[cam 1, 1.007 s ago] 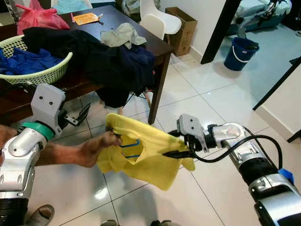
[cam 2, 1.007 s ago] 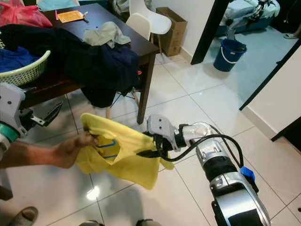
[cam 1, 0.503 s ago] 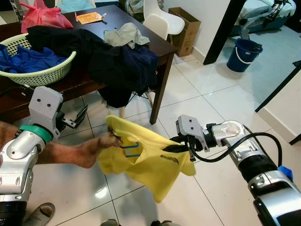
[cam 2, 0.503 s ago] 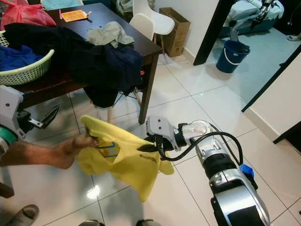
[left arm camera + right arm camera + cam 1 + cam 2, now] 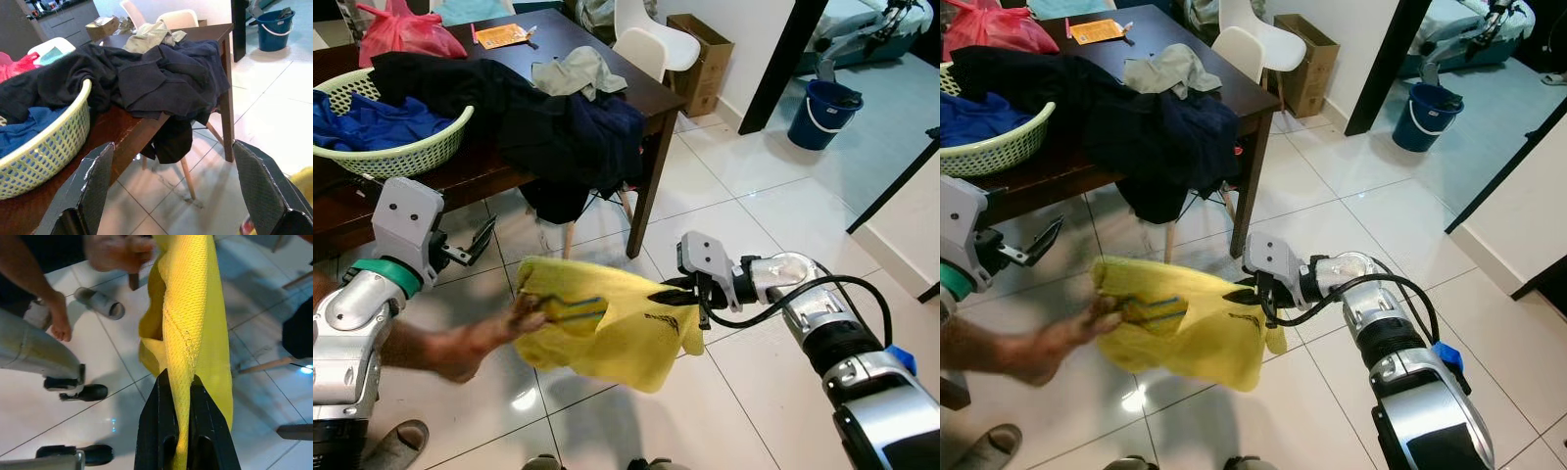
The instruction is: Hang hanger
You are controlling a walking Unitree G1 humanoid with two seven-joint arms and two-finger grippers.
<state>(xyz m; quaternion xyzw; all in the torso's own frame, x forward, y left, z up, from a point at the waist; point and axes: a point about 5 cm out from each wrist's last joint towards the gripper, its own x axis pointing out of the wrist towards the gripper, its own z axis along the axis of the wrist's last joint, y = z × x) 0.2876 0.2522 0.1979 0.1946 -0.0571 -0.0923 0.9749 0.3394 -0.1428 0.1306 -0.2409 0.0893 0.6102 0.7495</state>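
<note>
A yellow shirt (image 5: 617,328) is stretched above the tiled floor, with part of a blue hanger (image 5: 574,312) showing inside its neck. A person's hand (image 5: 522,315) grips the shirt's left end at the hanger. My right gripper (image 5: 668,297) is shut on the shirt's right edge; in the right wrist view the yellow mesh (image 5: 190,323) is pinched between its fingertips (image 5: 159,421). My left gripper (image 5: 480,240) hovers open and empty, up and left of the shirt and near the table edge, its fingers (image 5: 85,193) spread wide.
A dark wooden table (image 5: 651,98) behind carries a heap of dark clothes (image 5: 558,127), a green basket (image 5: 401,157) and a red bag (image 5: 406,34). A white chair (image 5: 646,34), cardboard box (image 5: 700,49) and blue bucket (image 5: 822,113) stand beyond. The person's legs and feet (image 5: 63,328) are close by.
The person's hand has dropped lower and leftward with the hanger end. The shirt's hanging tail has lifted and the cloth is drawn flatter. My right gripper shifted slightly.
</note>
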